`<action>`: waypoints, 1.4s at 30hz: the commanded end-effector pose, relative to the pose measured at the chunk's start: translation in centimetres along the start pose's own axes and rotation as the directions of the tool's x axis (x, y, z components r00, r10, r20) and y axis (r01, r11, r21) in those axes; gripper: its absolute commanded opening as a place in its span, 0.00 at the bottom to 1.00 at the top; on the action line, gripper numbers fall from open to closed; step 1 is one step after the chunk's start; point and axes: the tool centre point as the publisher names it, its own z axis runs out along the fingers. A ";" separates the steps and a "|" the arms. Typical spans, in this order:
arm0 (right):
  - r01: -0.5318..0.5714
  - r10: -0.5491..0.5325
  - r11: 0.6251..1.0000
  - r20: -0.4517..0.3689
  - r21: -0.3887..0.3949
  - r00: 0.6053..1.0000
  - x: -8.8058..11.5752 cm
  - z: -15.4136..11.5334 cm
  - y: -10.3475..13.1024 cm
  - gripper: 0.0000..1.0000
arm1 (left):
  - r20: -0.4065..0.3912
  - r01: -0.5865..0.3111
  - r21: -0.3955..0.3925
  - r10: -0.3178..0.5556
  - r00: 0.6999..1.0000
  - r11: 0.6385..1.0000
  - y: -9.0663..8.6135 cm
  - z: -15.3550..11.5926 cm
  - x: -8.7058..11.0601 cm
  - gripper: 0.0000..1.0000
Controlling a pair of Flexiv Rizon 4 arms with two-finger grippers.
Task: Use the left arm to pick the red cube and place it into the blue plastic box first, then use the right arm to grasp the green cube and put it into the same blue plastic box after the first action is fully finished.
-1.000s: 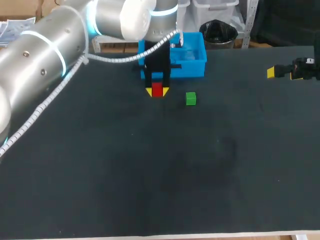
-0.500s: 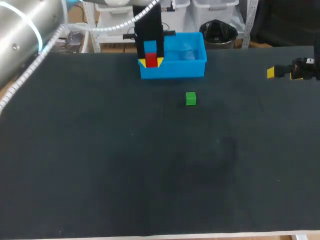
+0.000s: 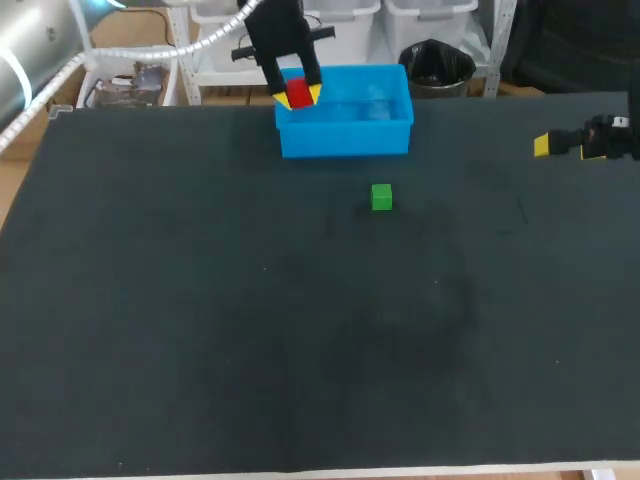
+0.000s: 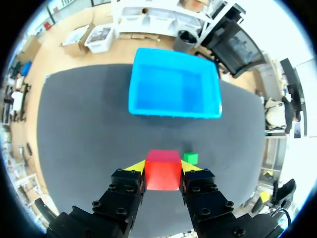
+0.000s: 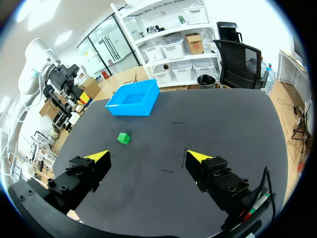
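My left gripper (image 3: 298, 95) hangs in the air over the left end of the blue plastic box (image 3: 400, 137), shut on the red cube (image 3: 299, 96). In the left wrist view the red cube (image 4: 162, 170) sits clamped between the yellow-tipped fingers (image 4: 135, 166), with the blue box (image 4: 148, 106) below and ahead and the green cube (image 4: 190, 158) just beside the right finger. The green cube (image 3: 381, 197) rests on the table in front of the box. My right gripper (image 3: 548, 145) stays at the far right edge, open (image 5: 148, 157) and empty; from there the green cube (image 5: 123, 138) and blue box (image 5: 129, 109) lie far ahead.
The dark table (image 3: 300, 330) stretches wide in front of the green cube. The box stands against the table's far edge.
My left gripper has lifted the red cube from the table in front of the box and carried it up and back over the box's left end. The right arm has not moved.
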 end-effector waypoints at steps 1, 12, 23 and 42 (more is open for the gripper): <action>0.000 0.000 1.000 -0.001 0.003 1.000 0.0 0.0 0.1 1.00 | -0.008 0.000 0.089 0.000 1.000 0.996 0.1 0.2 -1.5 0.00; 0.000 0.000 1.000 -0.001 0.003 1.000 0.0 0.0 0.1 1.00 | 0.005 0.005 0.124 -0.006 1.000 0.992 -2.5 0.5 -5.3 0.00; 0.000 0.000 1.000 -0.001 0.003 1.000 0.0 0.0 0.1 1.00 | 0.049 0.033 0.120 -0.039 0.998 0.992 -3.4 0.2 -9.7 0.00; 0.000 0.000 1.000 -0.001 0.003 1.000 0.0 0.0 0.1 1.00 | 0.005 0.122 0.113 -0.124 0.992 0.986 -2.0 3.4 -16.0 0.00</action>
